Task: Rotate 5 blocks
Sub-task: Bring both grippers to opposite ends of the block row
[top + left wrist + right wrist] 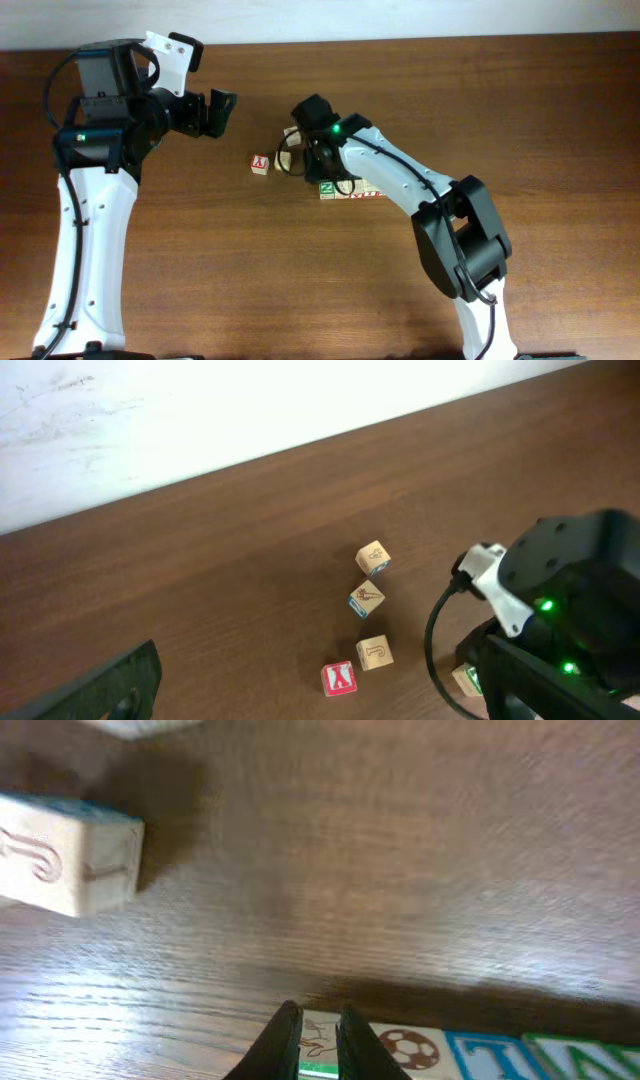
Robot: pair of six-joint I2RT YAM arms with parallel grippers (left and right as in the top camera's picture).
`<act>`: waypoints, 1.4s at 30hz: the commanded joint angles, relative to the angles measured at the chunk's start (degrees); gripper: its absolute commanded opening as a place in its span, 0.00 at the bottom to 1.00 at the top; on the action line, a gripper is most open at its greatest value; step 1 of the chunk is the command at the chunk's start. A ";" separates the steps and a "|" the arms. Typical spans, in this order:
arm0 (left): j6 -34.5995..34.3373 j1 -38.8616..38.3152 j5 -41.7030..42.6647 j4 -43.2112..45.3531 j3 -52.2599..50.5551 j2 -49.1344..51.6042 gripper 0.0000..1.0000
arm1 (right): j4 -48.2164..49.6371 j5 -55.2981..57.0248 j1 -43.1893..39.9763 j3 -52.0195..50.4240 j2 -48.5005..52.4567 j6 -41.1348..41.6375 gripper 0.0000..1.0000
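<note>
Several light-wood blocks lie mid-table. A green "Z" block (326,189) starts a short row (365,191) under my right arm. In the right wrist view that row runs along the bottom edge: a football-marked block (405,1048), then a blue-lettered one (490,1058). My right gripper (320,1032) hovers just over the row's left end, fingers (288,1042) almost together with only a thin slit and nothing in it. A block with a red curl (70,865) sits apart at the left. My left gripper (222,110) hangs open and away from all blocks.
A cube with a red "Y" (260,163) (339,678) lies left of the group, with a blue-marked cube (366,599) and two plain cubes (372,557) (374,652) nearby. The right arm (570,610) covers part of the row. A white wall (200,410) borders the table's far edge.
</note>
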 commanded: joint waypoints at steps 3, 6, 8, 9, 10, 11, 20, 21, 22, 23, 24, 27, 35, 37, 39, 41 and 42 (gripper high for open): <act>-0.31 0.28 0.59 0.02 1.09 0.50 0.99 | -6.67 0.46 -6.91 2.12 -15.28 -1.92 0.15; -0.31 0.28 0.61 0.02 1.09 0.50 0.99 | -14.53 -2.62 -12.90 2.10 -18.23 -7.17 0.15; -0.31 0.28 0.61 0.02 1.09 0.50 0.99 | -16.74 -6.54 -16.81 1.44 -18.10 -11.43 0.15; -0.31 0.28 0.61 0.04 1.09 0.50 0.99 | -16.65 -8.92 -18.88 0.28 -18.08 -13.35 0.15; -0.31 0.28 0.61 0.02 1.09 0.50 0.99 | -16.41 -11.78 -21.24 -0.94 -18.08 -15.50 0.15; -0.31 0.28 0.61 0.02 1.09 0.50 0.99 | -16.04 -15.26 -24.30 -2.62 -18.08 -18.14 0.15; -0.31 0.28 0.61 0.02 1.09 0.50 0.99 | -1.55 -29.64 -35.58 -22.67 -18.08 -24.50 0.15; -0.31 0.28 0.61 0.04 1.09 0.50 0.99 | 0.74 -30.10 -35.54 -24.83 -18.08 -23.61 0.15; -0.35 0.26 0.70 0.04 1.09 0.50 0.99 | 2.54 -31.32 -35.54 -26.27 -18.08 -23.61 0.15; -0.37 0.28 1.05 -0.22 1.09 0.50 0.99 | 4.09 -32.39 -35.54 -27.47 -18.08 -23.61 0.15; -0.37 0.26 1.92 -1.22 1.09 0.50 0.99 | 4.83 -32.68 -35.54 -28.15 -18.05 -23.58 0.15; -1.66 0.28 8.33 -1.27 1.09 0.50 0.99 | 6.27 -32.81 -35.54 -28.83 -18.01 -23.39 0.15; -22.32 -10.73 -0.98 -3.93 -0.26 12.33 0.00 | 9.40 -32.81 -35.41 -28.83 -17.38 -19.85 0.14; -26.64 -13.77 -1.01 -4.00 -0.26 17.35 0.00 | 10.19 -32.76 -34.53 -28.83 -16.02 -19.47 0.14; -28.63 -15.63 -1.03 -4.70 -0.26 21.40 0.00 | 10.47 -32.57 -33.70 -28.83 -14.73 -19.45 0.14; -28.61 -16.59 -0.94 -6.49 -0.28 24.39 0.00 | 10.97 -32.52 -33.46 -28.83 -13.92 -19.06 0.14; -28.63 -17.14 -0.87 -7.19 -0.59 25.70 0.00 | 11.30 -32.33 -33.48 -28.83 -13.51 -19.06 0.13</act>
